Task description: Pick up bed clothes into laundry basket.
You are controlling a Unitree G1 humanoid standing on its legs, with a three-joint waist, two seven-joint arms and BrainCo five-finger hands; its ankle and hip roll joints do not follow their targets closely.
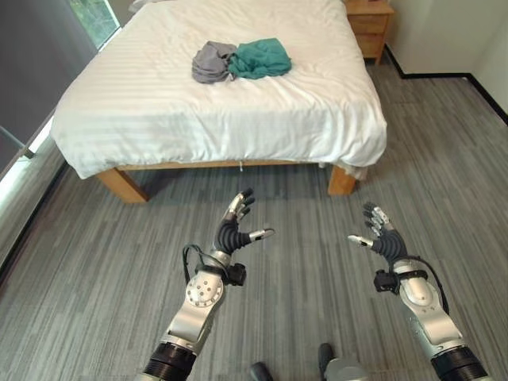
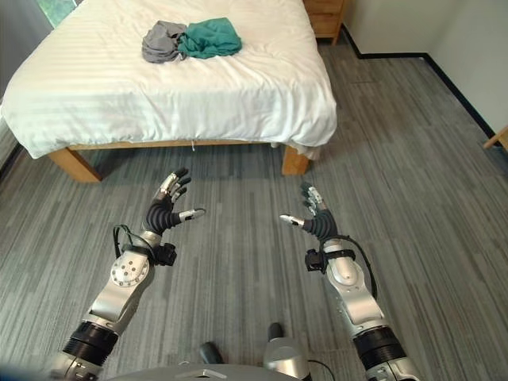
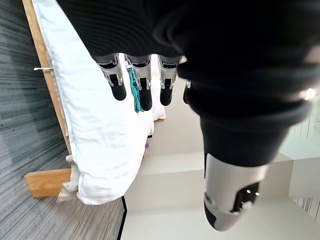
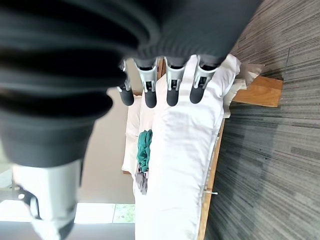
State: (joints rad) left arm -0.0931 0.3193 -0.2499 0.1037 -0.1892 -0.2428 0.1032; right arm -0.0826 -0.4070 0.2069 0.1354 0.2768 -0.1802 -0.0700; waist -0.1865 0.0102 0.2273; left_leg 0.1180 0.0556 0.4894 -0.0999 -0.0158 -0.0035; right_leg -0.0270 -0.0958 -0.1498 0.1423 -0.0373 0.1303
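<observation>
A grey wood-grain floor (image 1: 262,238) runs under everything, and on it stands a wide bed (image 1: 159,103) covered in a white striped sheet, with wooden legs showing at its near corners. A wooden nightstand (image 1: 370,24) sits against the wall just beside the bed's far right corner.

On top of the bed, toward its far half and a little right of centre, lie the bed clothes: a crumpled teal garment (image 1: 260,58) and a bunched grey garment (image 1: 212,62), touching each other, the grey one to the left of the teal one. Both rest on the sheet, well apart from either robot hand.

The left robot hand (image 1: 236,225) is raised above the floor in front of the bed's near edge, palm turned inward, its fingers straight and spread a little, thumb pointing toward the other hand; it holds nothing. Its wrist view shows dark fingertips (image 3: 119,91) in a relaxed row with the bed's white edge past them.

The right robot hand (image 1: 379,232) hangs at a similar height to the right, also over bare floor, fingers extended and loose, thumb reaching inward, empty. Its own wrist view shows the fingertips (image 4: 172,95) straight, with the bed and both garments beyond
</observation>
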